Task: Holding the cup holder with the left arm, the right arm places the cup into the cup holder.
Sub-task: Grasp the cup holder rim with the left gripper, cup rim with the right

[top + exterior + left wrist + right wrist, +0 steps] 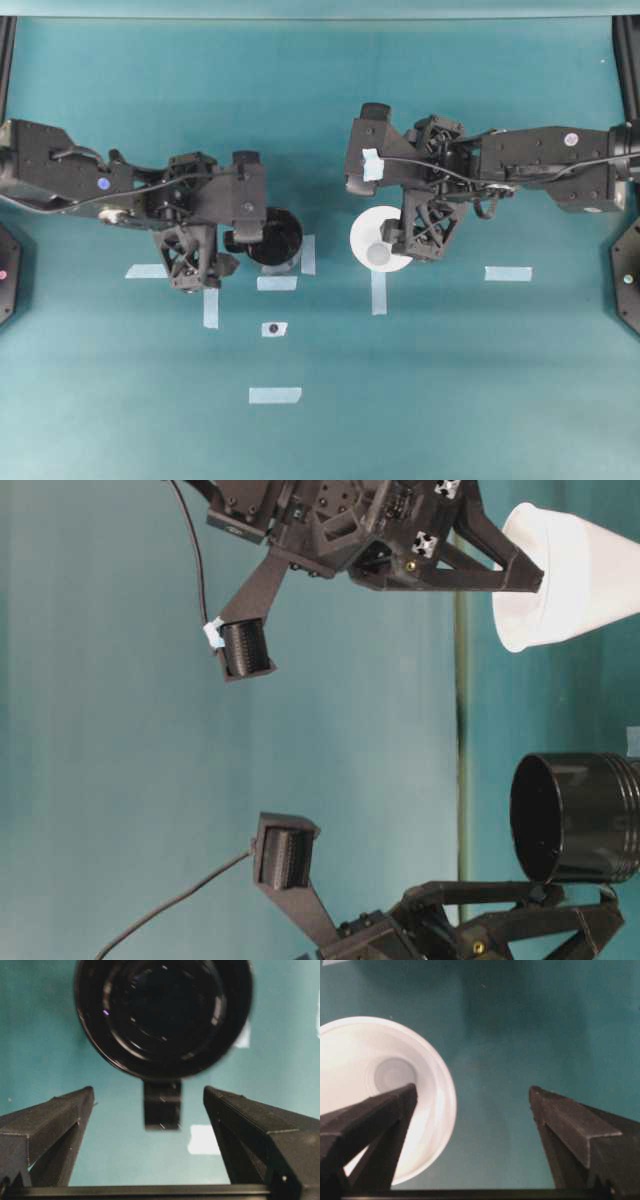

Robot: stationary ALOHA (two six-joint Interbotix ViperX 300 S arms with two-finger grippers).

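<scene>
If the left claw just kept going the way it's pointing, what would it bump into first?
Most likely the cup holder. In the wrist view, the left gripper stands open, with the holder's stubby handle centred between its fingers, so the handle would probably be met first. Exact depth is hard to judge.

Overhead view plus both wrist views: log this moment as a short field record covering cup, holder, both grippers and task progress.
cup: white, upright on the table, empty
cup holder: black, upright, empty, apart from the cup
left gripper: open, holder's handle ahead between the fingers, not gripped
right gripper: open, one finger over the cup's rim, nothing held
tape marks: pale strips on the teal table
progress: neither item grasped yet
</scene>
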